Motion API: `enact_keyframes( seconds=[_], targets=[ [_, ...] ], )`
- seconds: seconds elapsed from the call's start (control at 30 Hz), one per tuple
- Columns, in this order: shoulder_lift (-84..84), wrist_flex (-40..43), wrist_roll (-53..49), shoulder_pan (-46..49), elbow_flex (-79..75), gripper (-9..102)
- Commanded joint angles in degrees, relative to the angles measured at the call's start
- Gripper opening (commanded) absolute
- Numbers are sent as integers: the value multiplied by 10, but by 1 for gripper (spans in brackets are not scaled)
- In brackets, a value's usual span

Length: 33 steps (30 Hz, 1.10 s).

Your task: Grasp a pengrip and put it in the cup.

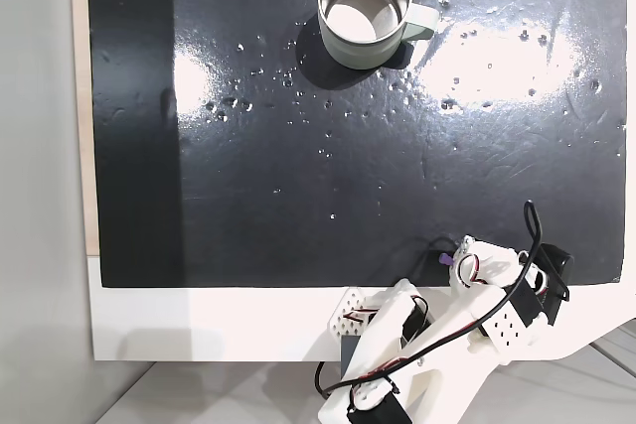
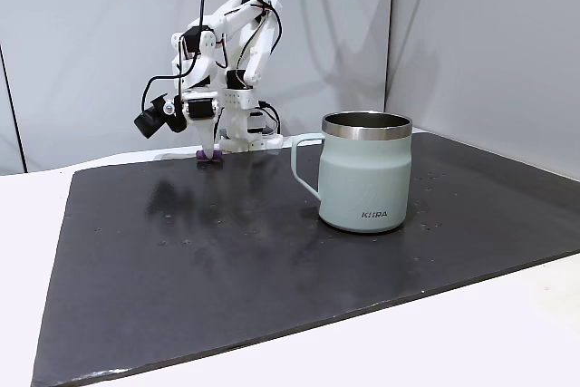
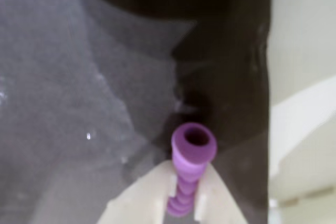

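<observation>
Pengrip (image 3: 190, 169): we see it pinched between two pale fingers, low centre of the wrist view, open end towards us.
Gripper (image 2: 209, 153): we have it clamped on the pengrip, down at the black mat (image 2: 272, 251), upper left of this fixed view.
Cup (image 1: 364, 7): we spot it top centre from above, well apart.

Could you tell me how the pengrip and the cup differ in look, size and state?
The pengrip is tiny, purple and ribbed; the cup is far larger, pale grey-green outside and smooth. The pengrip sits between the pincer fingers at the mat's near edge; the cup stands free and upright, opposite. Both are hollow and open-ended.
</observation>
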Motion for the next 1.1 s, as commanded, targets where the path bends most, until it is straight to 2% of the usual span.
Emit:
enact_keyframes(
  seconds=[0.0,0.3,0.63,0.83,1.07],
  targets=[
    [12,37,48,-50,-65,0],
    [18,123,172,-177,-226,0],
    [62,132,294,-367,-370,0],
    [51,69,356,-463,-413,0],
    [16,-59,410,-521,-431,0]
  ],
)
